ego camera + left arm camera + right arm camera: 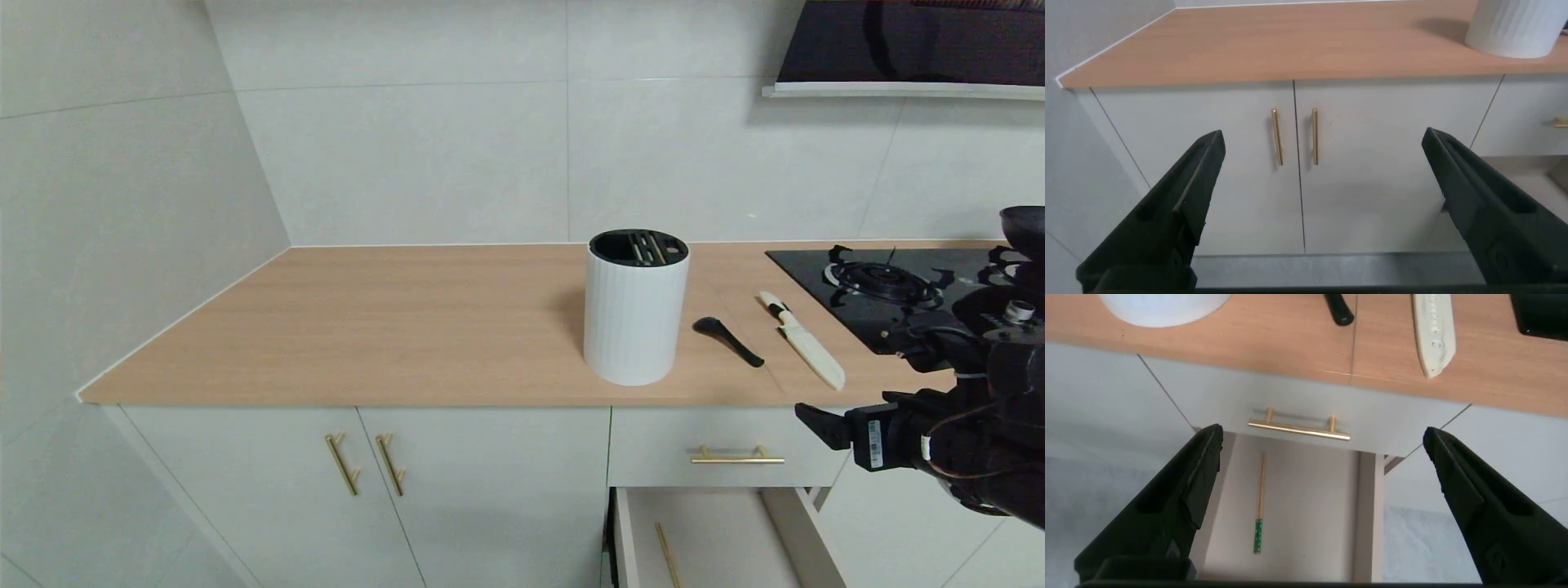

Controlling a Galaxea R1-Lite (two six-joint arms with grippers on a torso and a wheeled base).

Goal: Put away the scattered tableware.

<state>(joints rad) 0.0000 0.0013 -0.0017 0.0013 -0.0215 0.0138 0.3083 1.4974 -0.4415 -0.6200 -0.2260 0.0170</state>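
Two pieces of tableware lie loose on the tabletop (367, 327): a black spoon (727, 339) and a pale knife (802, 340), side by side but apart, between the white holder (636, 314) and the stove (890, 286). The spoon is just beside the holder's base; the knife lies nearer the stove, its tip towards the front edge. Thin golden sticks show in the slots at the holder's black top. They may be chopsticks already stowed, though they are too small to be sure.

Below the tabletop the lower drawer (702, 531) stands pulled out, with one slim stick (1259, 502), green at one end, lying inside. The drawer with the gold handle (1298, 429) above it is closed.

By my reading the task is at an early stage. Neither the spoon nor the knife has been lifted, and both remain to be carried to the holder or the drawer.

The right pincer (1321, 433) hangs in front of the cabinet, below the tabletop's edge and over the open drawer. Its fingers are spread wide with nothing between them, and the knife's tip is near above it. The left pincer (1323, 135) is low, facing the pair of cabinet doors (1294, 163) under the bare part of the tabletop, well apart from the tableware. It too is spread wide and holds nothing.
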